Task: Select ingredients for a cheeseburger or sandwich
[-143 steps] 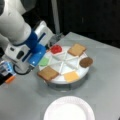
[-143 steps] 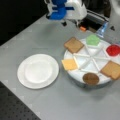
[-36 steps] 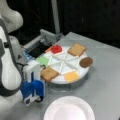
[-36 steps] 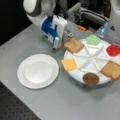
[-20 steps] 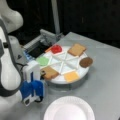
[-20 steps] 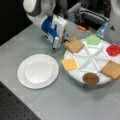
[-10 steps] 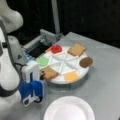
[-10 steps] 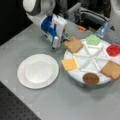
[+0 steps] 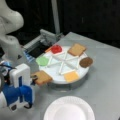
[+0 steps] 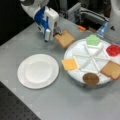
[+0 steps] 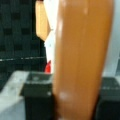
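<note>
End effector (image 9: 32, 78) at lower left of a front view, and at upper left of a front view (image 10: 57, 33), closed on the edge of a toast-brown bread slice (image 9: 43, 77), held roughly flat above the worktop (image 9: 105, 75). Held slice (image 10: 64, 38) just off the rim of the white sectioned tray (image 9: 56, 77), near the tray's lower-left edge there, and near the upper-left edge of the tray (image 10: 75, 56) in a front view. In the wrist view, held slice (image 11: 80, 60) filling the middle of the frame edge-on, tall and brown; dark fingers (image 11: 37, 100) at the bottom on either side of it.

Still in the tray compartments: green lettuce piece (image 9: 42, 60) at the tray's left, red tomato disc (image 9: 56, 49) at upper left, second bread slice (image 9: 76, 49) at upper right, brown round patty (image 9: 86, 62) at right, yellow-orange cheese square (image 9: 71, 76) at lower middle. Same pieces in a front view: lettuce (image 10: 93, 39), tomato (image 10: 113, 50), bread (image 10: 112, 70), patty (image 10: 90, 78), cheese (image 10: 70, 64).

White round plate (image 9: 69, 110) at bottom centre of a front view, bare, apart from the tray; at left of a front view (image 10: 38, 71), below the end effector.
</note>
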Motion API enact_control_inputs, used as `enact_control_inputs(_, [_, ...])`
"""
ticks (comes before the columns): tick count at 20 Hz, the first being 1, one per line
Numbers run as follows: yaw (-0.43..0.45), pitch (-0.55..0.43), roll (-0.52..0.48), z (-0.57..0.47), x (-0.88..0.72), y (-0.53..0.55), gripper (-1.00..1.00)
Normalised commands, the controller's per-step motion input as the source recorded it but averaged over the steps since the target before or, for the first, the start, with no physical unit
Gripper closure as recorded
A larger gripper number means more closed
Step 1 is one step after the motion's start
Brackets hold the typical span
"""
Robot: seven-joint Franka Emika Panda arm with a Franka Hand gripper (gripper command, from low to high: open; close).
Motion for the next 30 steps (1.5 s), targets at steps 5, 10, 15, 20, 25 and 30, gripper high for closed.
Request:
enact_control_inputs(5, [0.317, 0.154, 0.094, 0.14, 0.49, -0.29, 1.0])
enact_control_inputs(10, [0.462, 0.024, -0.111, 0.0, 0.72, -0.27, 1.0])
enact_control_inputs(15, [0.555, 0.048, -0.14, -0.16, 0.86, -0.35, 1.0])
enact_control_inputs(20, [0.56, 0.127, -0.038, -0.23, 0.75, -0.43, 1.0])
enact_control_inputs(25, [0.458, 0.115, -0.019, -0.2, 0.57, -0.44, 1.0])
enact_control_inputs(30, [0.342, 0.082, 0.006, -0.22, 0.42, -0.25, 1.0])
